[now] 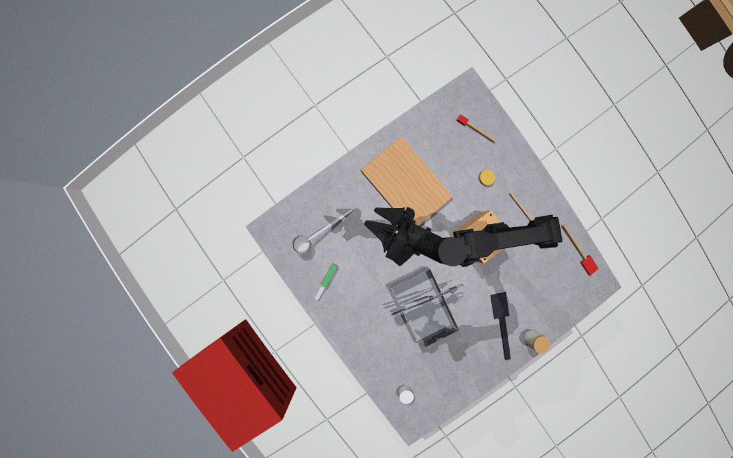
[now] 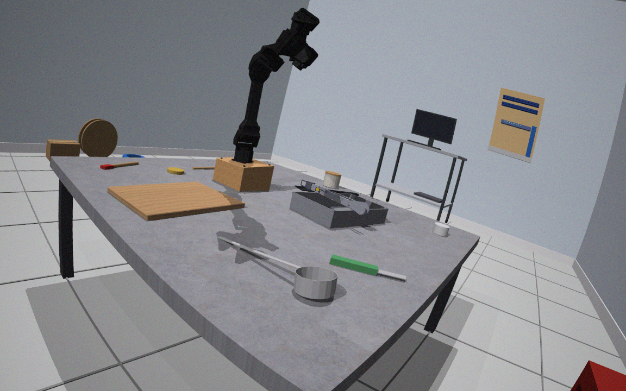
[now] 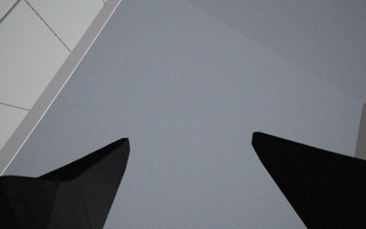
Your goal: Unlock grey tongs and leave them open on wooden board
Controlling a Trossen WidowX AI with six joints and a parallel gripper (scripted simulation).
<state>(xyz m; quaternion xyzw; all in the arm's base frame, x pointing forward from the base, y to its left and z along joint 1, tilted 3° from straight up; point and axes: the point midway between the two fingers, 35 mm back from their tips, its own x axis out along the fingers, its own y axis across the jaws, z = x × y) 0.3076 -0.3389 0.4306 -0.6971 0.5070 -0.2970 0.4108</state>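
The grey tongs (image 1: 429,297) (image 2: 339,196) rest across the roasting tin (image 1: 452,320) (image 2: 310,209), with a small yellow part near one end. Their arms look close together; the lock is too small to read. The wooden board (image 1: 403,170) (image 2: 174,196) lies flat on the table and bears no tool. My gripper (image 1: 370,216) (image 2: 313,37) (image 3: 192,140) is open and empty, high above the table, well away from the tongs. It points roughly level, and the wrist view shows only wall and floor between the fingers.
A long-handled round pan (image 1: 301,245) (image 2: 315,283) and a green-handled tool (image 1: 329,274) (image 2: 353,265) lie on the table. A black spatula (image 1: 499,305) and a jar (image 1: 540,343) (image 2: 331,180) stand on the tin's far side from them. A white cup (image 1: 406,397) (image 2: 440,229) is near an edge.
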